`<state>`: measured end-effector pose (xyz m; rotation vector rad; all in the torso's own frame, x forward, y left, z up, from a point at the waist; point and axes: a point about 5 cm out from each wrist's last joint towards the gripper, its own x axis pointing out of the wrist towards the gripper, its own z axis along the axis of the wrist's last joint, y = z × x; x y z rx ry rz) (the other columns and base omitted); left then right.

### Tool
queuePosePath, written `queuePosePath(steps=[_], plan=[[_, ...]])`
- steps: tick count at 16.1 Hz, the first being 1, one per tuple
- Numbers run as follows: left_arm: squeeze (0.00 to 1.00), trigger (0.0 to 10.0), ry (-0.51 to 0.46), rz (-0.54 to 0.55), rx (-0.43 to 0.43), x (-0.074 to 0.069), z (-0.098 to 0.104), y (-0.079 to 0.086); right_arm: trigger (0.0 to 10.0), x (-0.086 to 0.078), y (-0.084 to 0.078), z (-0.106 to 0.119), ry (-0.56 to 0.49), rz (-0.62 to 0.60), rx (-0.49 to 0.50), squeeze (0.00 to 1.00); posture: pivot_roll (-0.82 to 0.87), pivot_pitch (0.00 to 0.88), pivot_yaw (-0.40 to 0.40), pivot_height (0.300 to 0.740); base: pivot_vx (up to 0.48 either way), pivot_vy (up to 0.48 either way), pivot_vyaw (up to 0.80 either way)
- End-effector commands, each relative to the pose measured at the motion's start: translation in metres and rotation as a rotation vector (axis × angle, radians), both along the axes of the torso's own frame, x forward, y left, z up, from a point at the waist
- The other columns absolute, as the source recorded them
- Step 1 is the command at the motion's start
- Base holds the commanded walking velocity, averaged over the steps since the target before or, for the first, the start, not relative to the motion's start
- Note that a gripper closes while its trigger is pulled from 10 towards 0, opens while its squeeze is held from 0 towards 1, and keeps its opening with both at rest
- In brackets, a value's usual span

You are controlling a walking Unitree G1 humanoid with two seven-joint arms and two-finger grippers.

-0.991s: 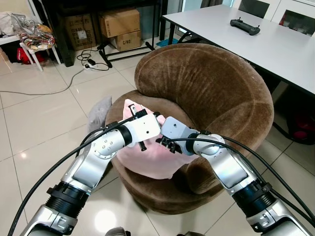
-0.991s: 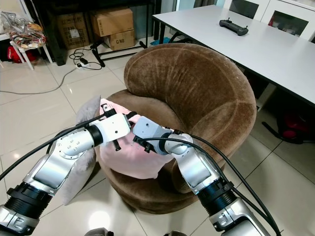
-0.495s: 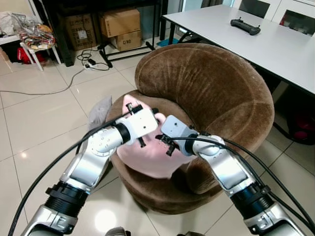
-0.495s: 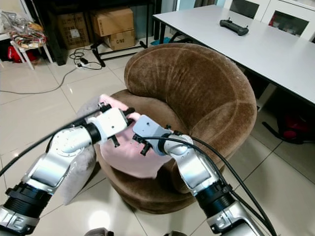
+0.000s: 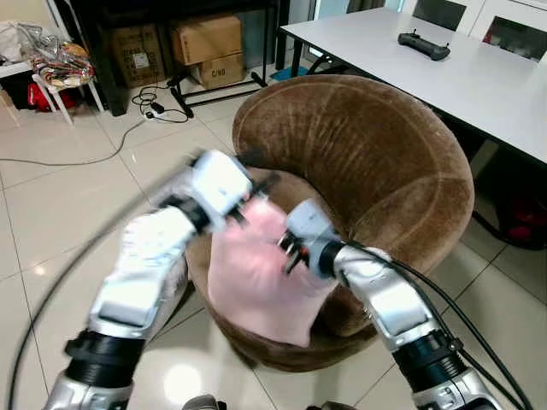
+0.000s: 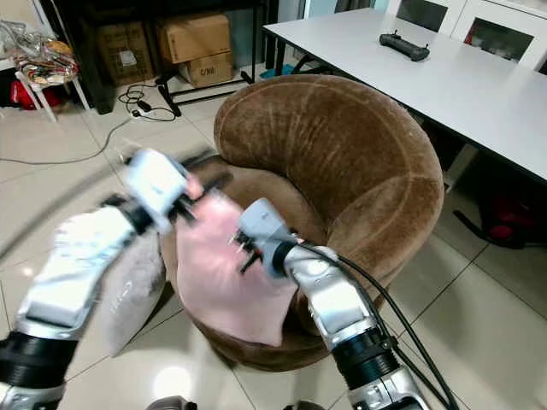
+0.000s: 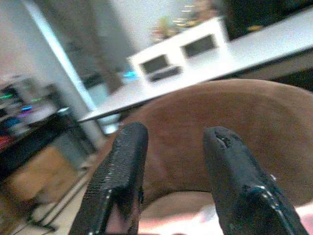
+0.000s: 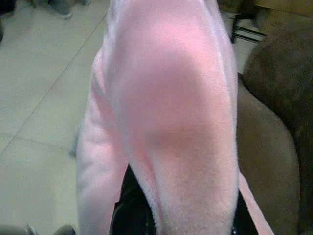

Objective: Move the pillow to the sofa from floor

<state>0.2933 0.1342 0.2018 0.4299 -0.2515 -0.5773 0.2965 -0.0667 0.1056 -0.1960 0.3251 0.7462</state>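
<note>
A pink pillow [image 5: 249, 286] hangs over the front of the seat of the round brown sofa chair [image 5: 367, 145]. My right gripper [image 5: 287, 249] presses into the pillow's right side and looks shut on it; in the right wrist view the pink pillow [image 8: 171, 107] covers the dark fingers [image 8: 128, 211]. My left gripper [image 5: 249, 188] is blurred, raised above the pillow's top edge, in front of the backrest. In the left wrist view its fingers [image 7: 122, 166] stand open with nothing between them, and the brown backrest [image 7: 274, 122] lies beyond.
A grey pillow [image 6: 128, 290] leans on the floor against the chair's left side. A white table [image 5: 487, 81] with a black controller [image 5: 425, 44] stands at the right. Cardboard boxes [image 5: 209, 47], floor cables [image 5: 158, 107] and a cluttered stool [image 5: 60, 64] are at the back left.
My left arm has swung up and to the left, off the pillow, its gripper now open. The pillow has dropped lower over the seat front, with my right gripper still on it.
</note>
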Motion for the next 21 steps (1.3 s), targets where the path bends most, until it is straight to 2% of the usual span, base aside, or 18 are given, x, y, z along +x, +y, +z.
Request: queuePosePath(steps=[1, 2, 3, 4, 5, 6, 8, 9, 10, 11, 14, 15, 16, 19, 21], plan=[[0.00, 10.0, -0.004, 0.150, -0.061, -0.004, 0.003, 0.026, 0.0, 0.007, -0.017, 0.023, -0.038, -0.154, 0.159, 0.00, 0.05, 0.000, -0.029, 0.740, 0.000, 0.000, 0.00], [0.00, 10.0, -0.008, 0.178, -0.068, -0.007, 0.003, 0.031, 0.0, 0.007, -0.022, 0.024, -0.027, -0.193, 0.188, 0.00, 0.05, 0.000, -0.033, 0.740, 0.000, 0.000, 0.00], [0.00, 10.0, 0.010, 0.266, -0.056, -0.014, -0.004, 0.044, 0.0, 0.005, -0.031, 0.027, -0.021, -0.251, 0.241, 0.00, 0.06, 0.000, -0.041, 0.740, 0.000, 0.000, 0.00], [0.00, 10.0, 0.046, 0.353, -0.009, -0.022, -0.017, 0.056, 0.0, 0.000, -0.042, 0.034, -0.060, -0.325, 0.306, 0.00, 0.06, 0.000, -0.045, 0.740, 0.000, 0.000, 0.00], [0.00, 10.0, 0.073, 0.396, 0.027, -0.031, -0.027, 0.061, 4.1, -0.005, -0.050, 0.042, -0.099, -0.393, 0.376, 0.00, 0.07, 0.000, -0.048, 0.740, 0.000, 0.000, 0.00], [0.00, 10.0, 0.098, 0.419, 0.022, -0.038, -0.035, 0.061, 10.0, -0.011, -0.057, 0.043, -0.098, -0.451, 0.403, 0.00, 0.07, 0.000, -0.060, 0.740, 0.000, 0.000, 0.00], [0.00, 10.0, 0.132, 0.446, 0.001, -0.044, -0.043, 0.056, 10.0, -0.023, -0.065, 0.039, -0.123, -0.505, 0.406, 0.00, 0.06, 0.000, -0.061, 0.740, 0.000, 0.000, 0.00], [0.00, 10.0, 0.136, 0.449, -0.010, -0.044, -0.044, 0.055, 10.0, -0.025, -0.066, 0.038, -0.114, -0.526, 0.414, 0.00, 0.06, 0.000, -0.056, 0.740, 0.000, 0.000, 0.00], [0.00, 10.0, 0.129, 0.447, -0.009, -0.043, -0.043, 0.051, 10.0, -0.029, -0.062, 0.039, -0.073, -0.553, 0.481, 0.00, 0.05, 0.000, -0.046, 0.740, 0.000, 0.386, 0.00], [0.00, 10.0, 0.125, 0.445, -0.011, -0.042, -0.041, 0.050, 10.0, -0.030, -0.060, 0.040, -0.075, -0.545, 0.485, 0.00, 0.05, 0.000, -0.046, 0.740, 0.000, 0.431, 0.00], [0.00, 10.0, 0.121, 0.457, -0.021, -0.037, -0.040, 0.048, 10.0, -0.033, -0.060, 0.040, -0.076, -0.547, 0.438, 0.00, 0.04, 0.000, -0.030, 0.740, 0.000, 0.447, 0.00], [0.00, 10.0, 0.122, 0.463, -0.023, -0.037, -0.042, 0.048, 10.0, -0.030, -0.066, 0.033, -0.070, -0.570, 0.349, 0.00, 0.04, 0.000, -0.026, 0.740, 0.000, 0.454, 0.00], [0.00, 10.0, 0.121, 0.464, -0.024, -0.037, -0.042, 0.048, 10.0, -0.028, -0.068, 0.031, -0.077, -0.570, 0.309, 0.00, 0.04, 0.000, -0.029, 0.740, 0.000, 0.458, 0.00], [0.00, 10.0, 0.115, 0.468, -0.021, -0.037, -0.042, 0.046, 10.0, -0.024, -0.066, 0.036, -0.085, -0.551, 0.326, 0.00, 0.05, 0.000, -0.035, 0.740, 0.000, 0.460, 0.00], [0.00, 10.0, 0.099, 0.479, -0.037, -0.037, -0.039, 0.046, 10.0, -0.023, -0.060, 0.039, -0.090, -0.515, 0.331, 0.00, 0.05, 0.000, -0.035, 0.740, 0.000, 0.000, 0.00]])
